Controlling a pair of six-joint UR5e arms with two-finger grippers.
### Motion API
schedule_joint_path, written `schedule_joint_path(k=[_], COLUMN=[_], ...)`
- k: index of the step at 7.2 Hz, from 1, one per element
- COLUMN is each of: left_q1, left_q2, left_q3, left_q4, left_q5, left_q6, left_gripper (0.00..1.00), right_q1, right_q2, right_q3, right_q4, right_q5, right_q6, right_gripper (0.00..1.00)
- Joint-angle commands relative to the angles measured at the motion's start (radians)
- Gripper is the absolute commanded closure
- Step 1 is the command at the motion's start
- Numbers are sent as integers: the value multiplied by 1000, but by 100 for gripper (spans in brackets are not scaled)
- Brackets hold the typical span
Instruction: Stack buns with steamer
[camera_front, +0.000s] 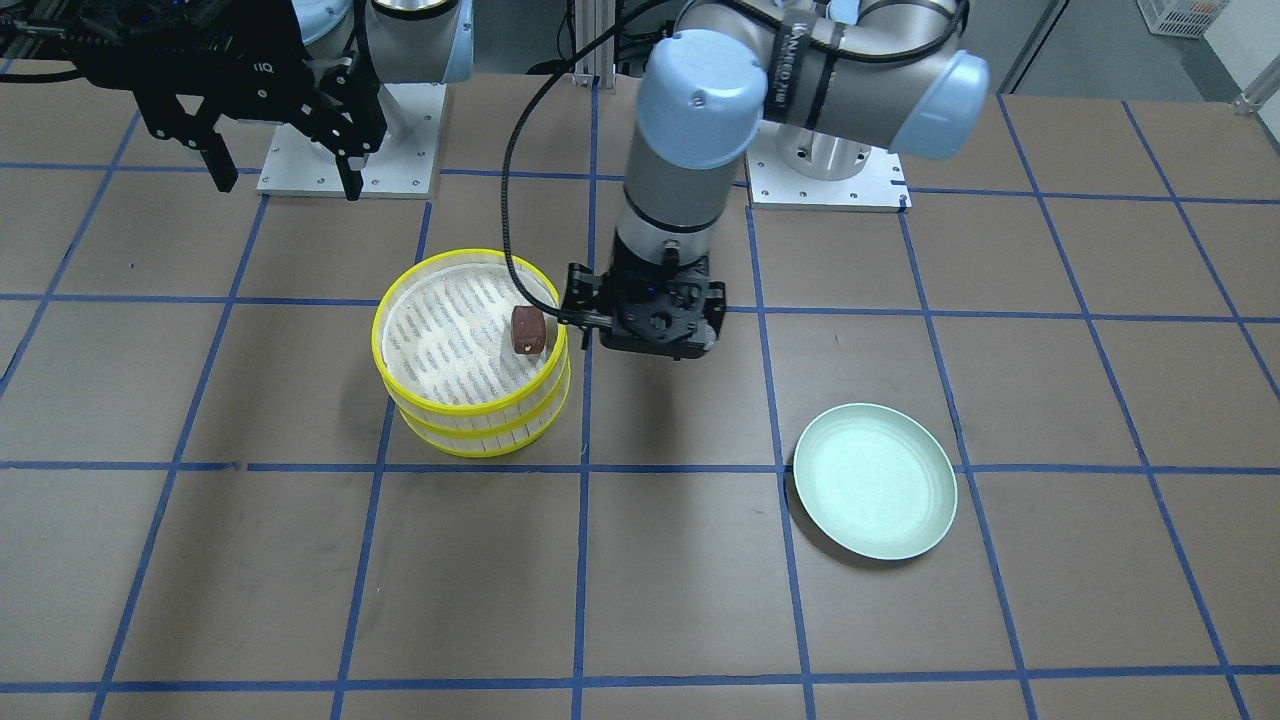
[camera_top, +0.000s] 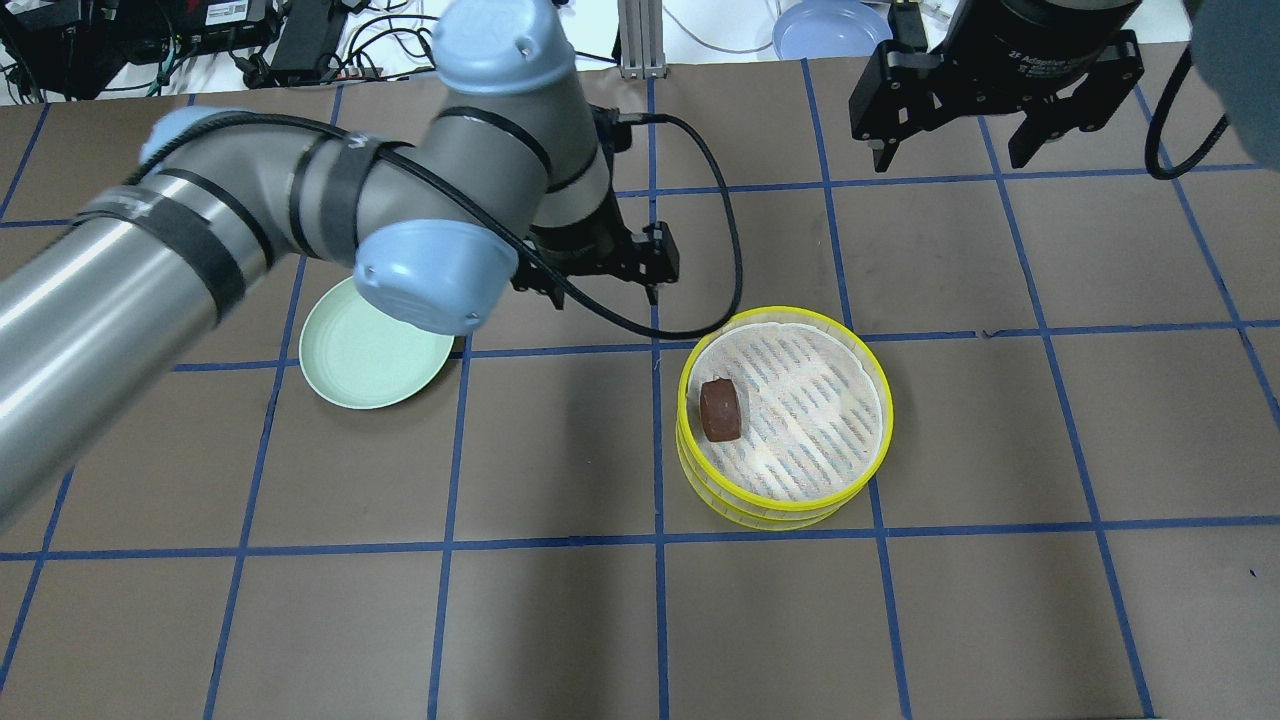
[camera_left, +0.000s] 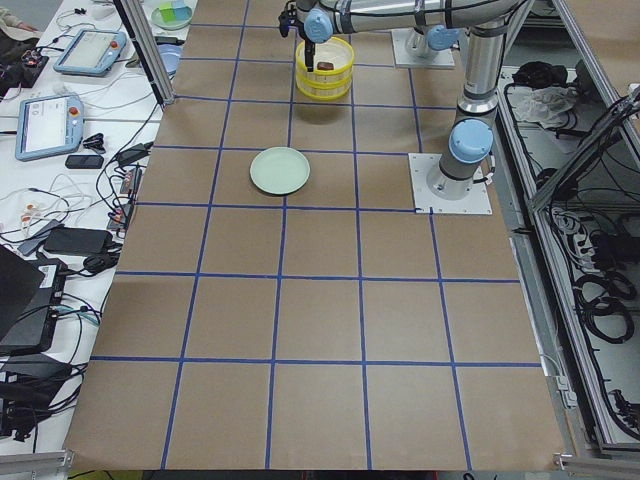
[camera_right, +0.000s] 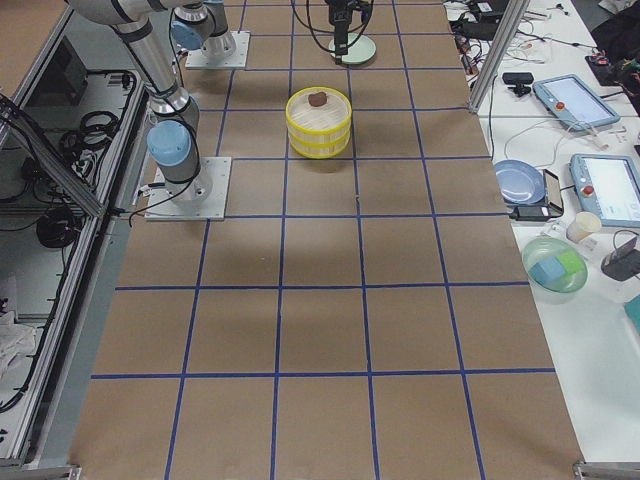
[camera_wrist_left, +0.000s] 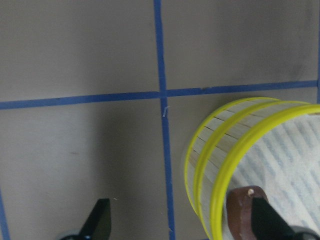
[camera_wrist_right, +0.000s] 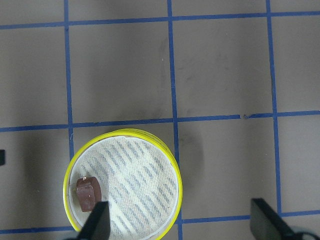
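The steamer is two stacked yellow-rimmed tiers on the table. A dark reddish-brown bun lies on the top tier's mat, at the rim nearest my left arm; it also shows in the overhead view. The cream bun is out of view. My left gripper is open and empty, well above the table near the steamer's rim; in its wrist view the bun sits just behind one finger. My right gripper is open and empty, high above the table behind the steamer.
A pale green plate lies empty on my left side of the table, also in the overhead view. The arm bases stand at the robot's edge. A blue plate and cables lie past the table's far edge.
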Motion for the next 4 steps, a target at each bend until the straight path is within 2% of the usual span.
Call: schedule_joint_path(k=[1, 3, 4], left_q1=[179, 340, 353], left_q2=[48, 115, 164], left_q3=[82, 84, 84], left_q4=[-74, -108, -150], left_q5=[21, 23, 59], left_q6=[90, 218, 221], left_gripper=[0, 0, 0], right_q1=[1, 1, 1], right_q2=[0, 0, 0], right_q3=[0, 2, 3], right_q4=[-1, -2, -2], right_q5=[2, 3, 3], right_q6=[0, 0, 0], right_gripper=[0, 0, 0])
